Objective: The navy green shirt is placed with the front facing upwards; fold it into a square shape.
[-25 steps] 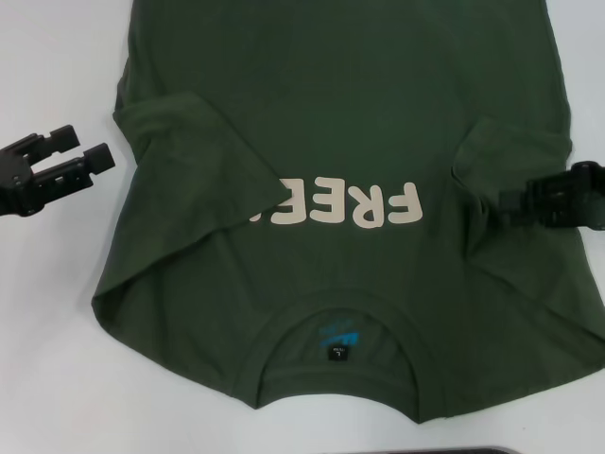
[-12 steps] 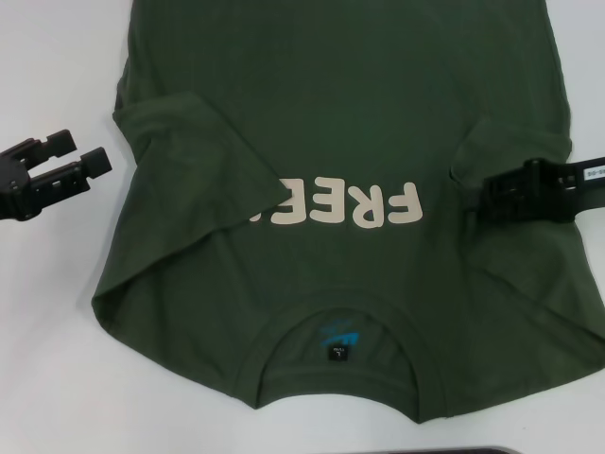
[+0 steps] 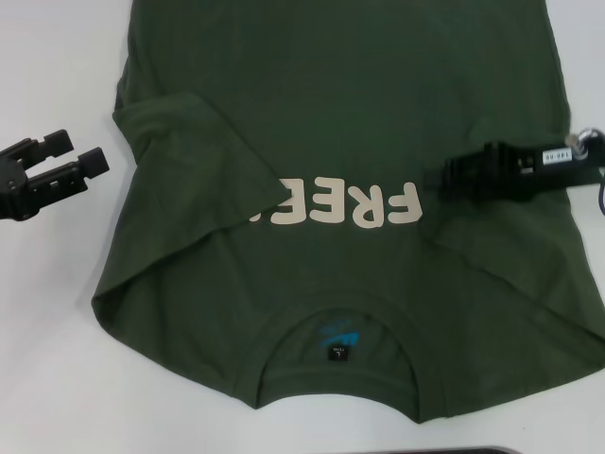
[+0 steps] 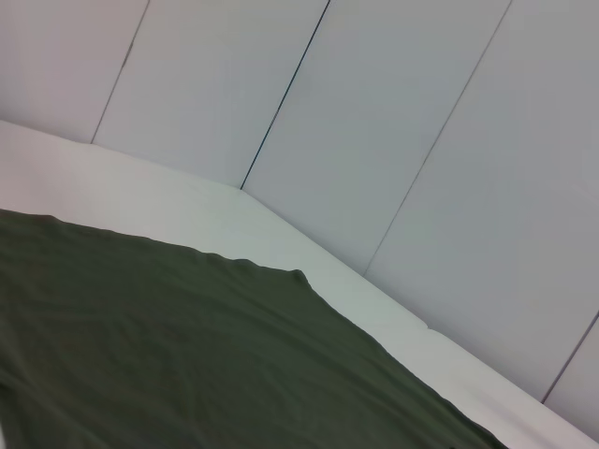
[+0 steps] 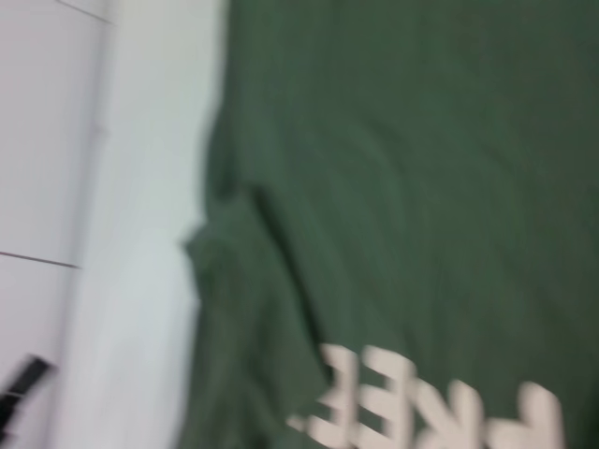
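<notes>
The navy green shirt (image 3: 350, 85) lies front up on the white table (image 3: 57, 359), collar and black neck label (image 3: 338, 353) nearest me. Its left sleeve (image 3: 208, 161) is folded inward and covers the end of the cream lettering (image 3: 364, 205). My right gripper (image 3: 444, 180) reaches in low over the shirt's right side beside the lettering, part open at the right sleeve's fabric. Out on the bare table to the shirt's left, my left gripper (image 3: 77, 153) stands open and holds nothing. The right wrist view shows the lettering (image 5: 421, 402) and the folded sleeve (image 5: 253, 309). Plain green cloth (image 4: 187, 355) fills only the lower part of the left wrist view.
White table surrounds the shirt on the left and front. A dark object's edge (image 3: 473, 451) shows at the table's near edge. Pale wall panels (image 4: 374, 140) stand behind the table.
My right gripper has travelled inward from the shirt's right edge toward the lettering and slightly away from me, with the right sleeve. The left gripper has hardly moved.
</notes>
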{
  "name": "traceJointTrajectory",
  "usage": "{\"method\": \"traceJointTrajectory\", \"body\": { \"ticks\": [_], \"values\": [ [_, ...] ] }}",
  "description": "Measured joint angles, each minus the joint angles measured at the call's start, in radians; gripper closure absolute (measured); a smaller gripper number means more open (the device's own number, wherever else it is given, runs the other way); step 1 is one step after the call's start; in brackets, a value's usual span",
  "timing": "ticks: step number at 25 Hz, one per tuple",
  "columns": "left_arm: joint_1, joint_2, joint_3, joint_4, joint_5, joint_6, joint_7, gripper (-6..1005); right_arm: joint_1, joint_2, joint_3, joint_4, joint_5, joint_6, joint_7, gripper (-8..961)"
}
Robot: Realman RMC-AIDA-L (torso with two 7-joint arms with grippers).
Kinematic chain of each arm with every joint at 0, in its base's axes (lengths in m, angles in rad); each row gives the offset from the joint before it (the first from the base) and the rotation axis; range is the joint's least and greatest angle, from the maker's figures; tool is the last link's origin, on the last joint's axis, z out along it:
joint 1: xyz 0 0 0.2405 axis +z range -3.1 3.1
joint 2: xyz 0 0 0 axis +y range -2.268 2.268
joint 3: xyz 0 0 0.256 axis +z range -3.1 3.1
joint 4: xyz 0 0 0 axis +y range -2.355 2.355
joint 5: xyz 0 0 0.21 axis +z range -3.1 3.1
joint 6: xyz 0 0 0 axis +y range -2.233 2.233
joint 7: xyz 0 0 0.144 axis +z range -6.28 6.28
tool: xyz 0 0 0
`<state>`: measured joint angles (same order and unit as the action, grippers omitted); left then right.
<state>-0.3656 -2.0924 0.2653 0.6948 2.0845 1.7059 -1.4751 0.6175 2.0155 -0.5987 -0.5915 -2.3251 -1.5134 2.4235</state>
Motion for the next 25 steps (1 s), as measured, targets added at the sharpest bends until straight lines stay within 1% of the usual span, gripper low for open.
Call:
{"method": "traceJointTrajectory", "body": {
  "ticks": [3, 6, 9, 12, 15, 19, 23, 25],
  "values": [
    [0.000, 0.000, 0.000, 0.000, 0.000, 0.000, 0.000, 157, -0.005, -0.005, -0.002, -0.001, 0.072, -0.014, -0.038, 554],
    [0.000, 0.000, 0.000, 0.000, -0.001, 0.000, 0.000, 157, -0.013, -0.008, 0.002, 0.000, 0.104, -0.027, -0.066, 554],
    [0.001, 0.002, 0.000, -0.001, -0.010, 0.000, 0.001, 157, -0.029, -0.015, 0.006, -0.004, 0.155, -0.083, -0.113, 554],
    [-0.003, 0.004, 0.000, -0.001, -0.018, 0.004, 0.000, 157, -0.059, -0.025, 0.022, -0.004, 0.246, -0.164, -0.210, 555],
    [-0.013, 0.005, 0.003, 0.004, -0.020, 0.007, -0.006, 157, -0.091, -0.028, 0.029, -0.005, 0.299, -0.208, -0.290, 555],
    [-0.024, 0.005, 0.003, 0.005, -0.020, 0.007, -0.011, 157, -0.123, -0.031, 0.033, -0.002, 0.304, -0.196, -0.308, 554],
    [-0.033, 0.007, 0.004, 0.009, -0.020, 0.009, -0.016, 157, -0.135, -0.033, 0.055, -0.003, 0.306, -0.204, -0.308, 554],
    [-0.035, 0.010, 0.005, 0.012, -0.020, 0.010, -0.022, 157, -0.138, -0.033, 0.061, -0.005, 0.308, -0.217, -0.317, 527]
  ]
}}
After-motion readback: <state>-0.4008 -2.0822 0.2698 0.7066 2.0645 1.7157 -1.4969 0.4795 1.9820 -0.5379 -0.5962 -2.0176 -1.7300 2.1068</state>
